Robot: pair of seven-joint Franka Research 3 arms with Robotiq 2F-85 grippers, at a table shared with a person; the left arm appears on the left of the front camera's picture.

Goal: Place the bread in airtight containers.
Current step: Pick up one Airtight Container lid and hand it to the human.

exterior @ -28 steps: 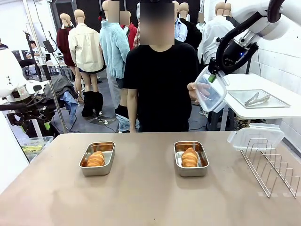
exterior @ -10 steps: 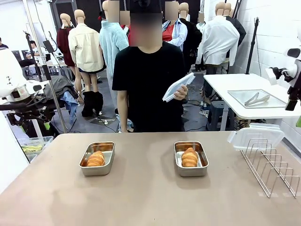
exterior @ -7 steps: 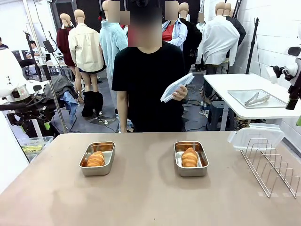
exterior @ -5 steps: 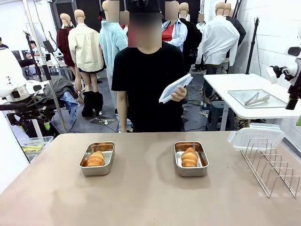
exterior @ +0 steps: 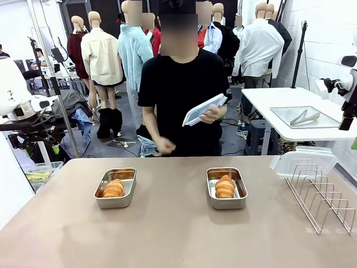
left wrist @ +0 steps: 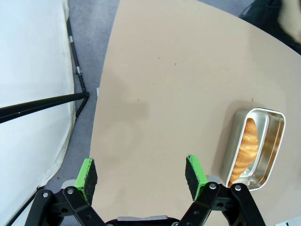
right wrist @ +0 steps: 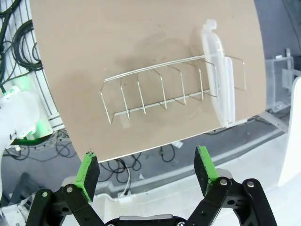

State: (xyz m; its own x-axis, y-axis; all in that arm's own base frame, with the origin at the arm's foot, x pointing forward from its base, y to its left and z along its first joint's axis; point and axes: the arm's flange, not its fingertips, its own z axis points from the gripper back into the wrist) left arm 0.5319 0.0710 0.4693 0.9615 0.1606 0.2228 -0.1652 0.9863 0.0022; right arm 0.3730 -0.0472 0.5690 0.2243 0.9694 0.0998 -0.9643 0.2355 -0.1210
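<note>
Person's lid point(exterior: 204, 109) lower, beyond tan table point(exterior: 178, 240).

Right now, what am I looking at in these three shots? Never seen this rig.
It is a two-armed robot at a table, with a person standing across from it. The wide picture comes from a fixed camera between the arms. The other two come from cameras on the wrists, each looking down past its own gripper: the left gripper and the right gripper, both open and empty. On the table stand two steel tins. The left tin holds the left roll, and the right tin holds the right roll. At the right is a wire rack with a clear lid standing in it. The person's hand holds a second lid.
</note>
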